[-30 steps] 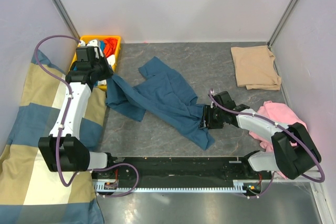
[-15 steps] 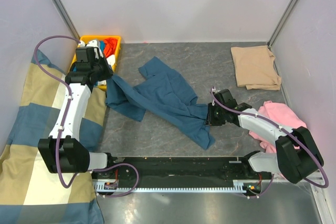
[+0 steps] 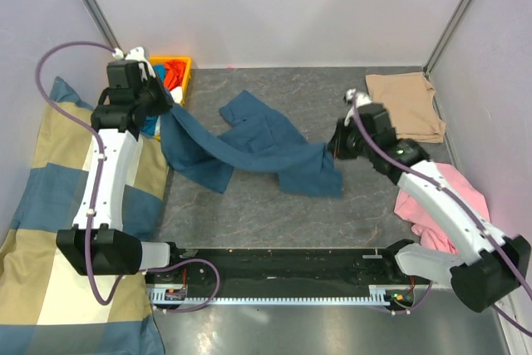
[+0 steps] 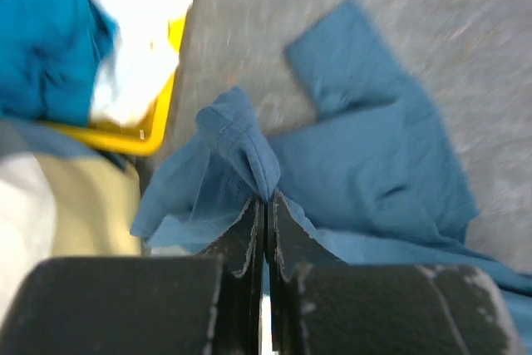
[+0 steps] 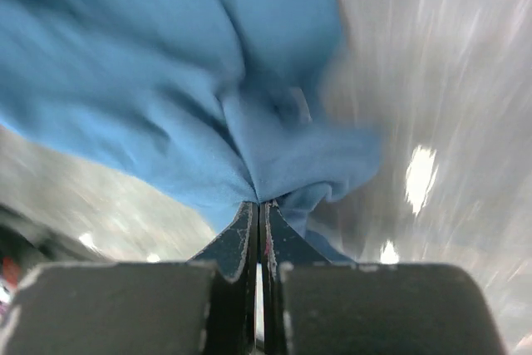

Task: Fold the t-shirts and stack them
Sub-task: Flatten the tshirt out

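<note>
A large dark teal-blue t-shirt (image 3: 258, 143) hangs stretched between my two grippers above the grey table. My left gripper (image 3: 158, 101) is shut on its left end near the yellow bin; the pinched fold shows in the left wrist view (image 4: 268, 197). At its right end my right gripper (image 3: 335, 149) is shut on a bunch of the same cloth (image 5: 274, 155), lifted off the table. A tan-beige t-shirt (image 3: 405, 106) lies folded at the back right corner.
A yellow bin (image 3: 170, 72) with orange, white and blue cloth stands at the back left. A pink garment (image 3: 440, 193) lies crumpled at the right edge. The big checked cushion (image 3: 50, 205) lies left of the table. Grey walls enclose the back and sides.
My right gripper closed on the teal shirt's right end and carried it up and back. The left gripper, still shut on the shirt, lifted its end a little higher.
</note>
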